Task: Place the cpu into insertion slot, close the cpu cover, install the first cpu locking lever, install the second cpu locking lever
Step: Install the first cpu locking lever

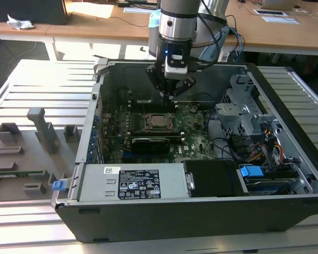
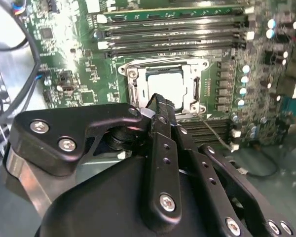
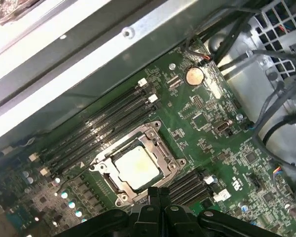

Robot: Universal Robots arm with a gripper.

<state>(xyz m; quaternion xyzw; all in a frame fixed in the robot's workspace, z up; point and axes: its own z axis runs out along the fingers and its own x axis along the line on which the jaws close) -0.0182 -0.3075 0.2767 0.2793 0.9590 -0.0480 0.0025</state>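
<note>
The cpu [image 1: 158,121] sits in the insertion slot [image 1: 143,126] at the centre of the exterior view, with the cpu cover [image 3: 158,144] lying flat around it. At far left we see grey fixtures [image 1: 40,129]. Just above the socket hangs the gripper [image 1: 172,94], its fingers together. At right, cables [image 1: 238,145] crowd the drive cage [image 1: 244,114].

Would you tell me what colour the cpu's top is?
Pale silvery grey; the cpu shows best in the first wrist view.
</note>
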